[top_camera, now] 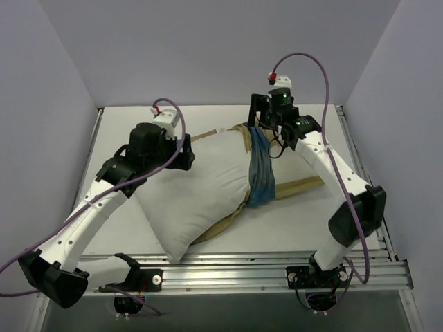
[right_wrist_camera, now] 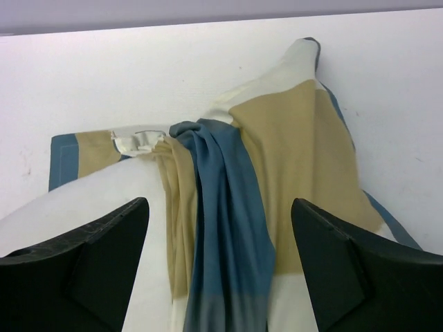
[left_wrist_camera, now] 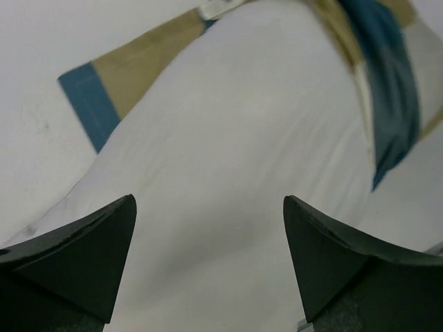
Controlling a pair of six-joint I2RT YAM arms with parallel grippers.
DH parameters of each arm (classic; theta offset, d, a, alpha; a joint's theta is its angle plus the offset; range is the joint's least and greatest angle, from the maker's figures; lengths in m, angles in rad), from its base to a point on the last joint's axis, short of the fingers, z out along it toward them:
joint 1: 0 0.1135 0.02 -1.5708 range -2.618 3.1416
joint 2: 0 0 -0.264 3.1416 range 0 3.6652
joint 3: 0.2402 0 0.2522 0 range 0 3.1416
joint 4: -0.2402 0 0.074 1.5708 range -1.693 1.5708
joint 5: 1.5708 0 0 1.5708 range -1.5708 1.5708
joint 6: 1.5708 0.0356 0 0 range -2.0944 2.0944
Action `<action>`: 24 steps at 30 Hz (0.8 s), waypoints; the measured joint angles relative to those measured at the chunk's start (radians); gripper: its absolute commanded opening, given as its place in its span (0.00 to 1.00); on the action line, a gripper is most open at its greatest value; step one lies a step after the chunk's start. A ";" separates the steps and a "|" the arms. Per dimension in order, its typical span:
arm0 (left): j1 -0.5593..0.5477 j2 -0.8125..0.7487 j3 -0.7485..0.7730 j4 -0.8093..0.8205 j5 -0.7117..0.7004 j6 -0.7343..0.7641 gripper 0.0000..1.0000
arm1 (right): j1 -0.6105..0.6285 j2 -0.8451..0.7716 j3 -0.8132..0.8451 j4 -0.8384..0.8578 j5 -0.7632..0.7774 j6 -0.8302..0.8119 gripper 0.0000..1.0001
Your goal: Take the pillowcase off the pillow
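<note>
black fingers (left_wrist_camera: 83, 256) of the left gripper (left_wrist_camera: 208, 200) fill the bottom of the left wrist view – spread wide, nothing btwn them, over the bare white pillow (top_camera: 201, 187); can't tell if they touch it. right gripper (right_wrist_camera: 220, 202) is spread too, pinching nothing, above the bunched pillowcase (top_camera: 261, 173). top view: pillow lies diagonally on the white table (top_camera: 304, 228), most of it uncovered. pillowcase is gathered into a blue & tan band across the pillow's right end, w/ flat tan fabric showing from under the pillow at its near edge, far-left corner & out to the right. right wrist view – a small white tag (right_wrist_camera: 138, 142) sits just left of the blue folds, near a blue-edged corner of the cover lying flat on the table.
</note>
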 measured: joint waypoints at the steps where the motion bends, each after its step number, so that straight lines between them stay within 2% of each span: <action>1: -0.065 -0.003 0.015 0.018 -0.035 0.029 0.94 | 0.002 -0.051 -0.037 0.003 0.004 0.000 0.79; 6: -0.439 -0.016 -0.005 0.119 -0.192 0.192 0.94 | 0.009 -0.323 -0.270 0.052 0.011 0.025 0.85; 9: -0.567 0.000 -0.064 0.153 -0.281 0.273 0.94 | 0.013 -0.448 -0.412 0.055 0.011 0.039 0.90; 14: -0.673 0.124 -0.147 0.204 -0.393 0.358 0.94 | 0.018 -0.585 -0.610 0.041 -0.005 0.065 0.95; 19: -0.703 0.280 -0.212 0.283 -0.464 0.353 0.94 | 0.024 -0.707 -0.750 0.020 -0.038 0.090 0.96; 20: -0.703 0.309 -0.217 0.300 -0.478 0.346 0.99 | 0.024 -0.728 -0.768 0.020 -0.044 0.093 0.96; 23: -0.702 0.386 -0.218 0.354 -0.520 0.304 0.72 | 0.025 -0.771 -0.809 0.018 -0.065 0.105 0.94; 24: -0.700 0.410 -0.218 0.373 -0.535 0.290 0.53 | 0.026 -0.777 -0.816 0.018 -0.076 0.106 0.93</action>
